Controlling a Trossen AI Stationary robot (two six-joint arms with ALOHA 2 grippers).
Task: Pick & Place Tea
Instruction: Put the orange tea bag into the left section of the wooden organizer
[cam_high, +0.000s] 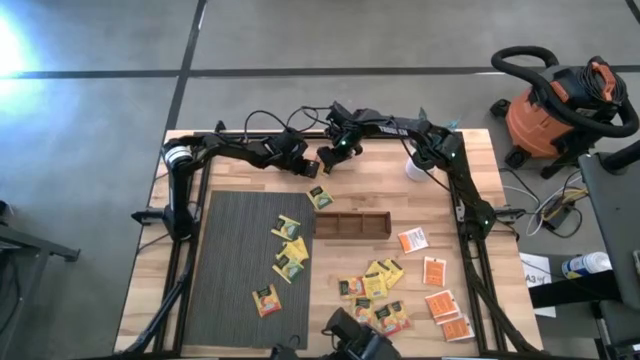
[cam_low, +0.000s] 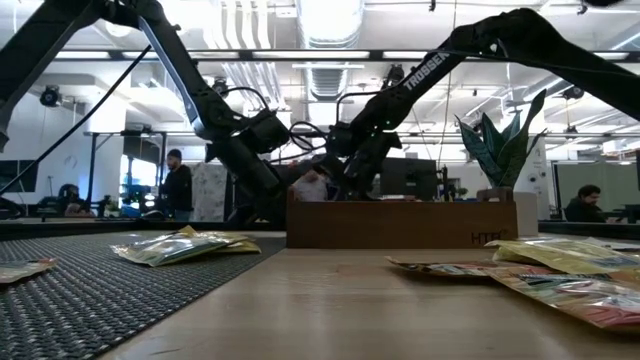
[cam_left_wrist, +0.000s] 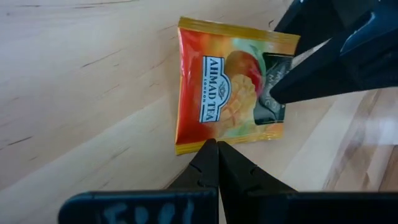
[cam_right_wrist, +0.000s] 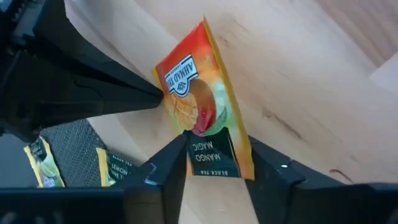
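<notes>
the two claws meet over the far middle of the wooden counter (cam_high: 440, 320), just behind the brown wooden tray (cam_high: 350, 226). between them is one orange mango tea sachet (cam_left_wrist: 227, 87), printed "ahmad tea" and "mango magic", with a dark green panel at one end.

the left claw (cam_left_wrist: 217, 148) has its fingers pressed shut together, and its tip touches the orange edge of the sachet. whether that tip pinches the edge or only presses on it cannot be told.

the right claw (cam_right_wrist: 214, 149) has its two fingers parted on either side of the sachet's dark green end. the sachet sits between them, and the fingers do not yet look clamped on it.

in the high view both claws show as one dark cluster near the counter's far edge, and the sachet itself is hidden there.

the other tea sachets lie apart from this. yellow ones (cam_high: 290, 245) are scattered on the dark ribbed mat (cam_high: 230, 270) at the left. more yellow and orange ones (cam_high: 375, 285) lie in a heap on the bare wood in front of the tray. white-and-orange ones (cam_high: 440, 300) lie toward the right edge.
</notes>
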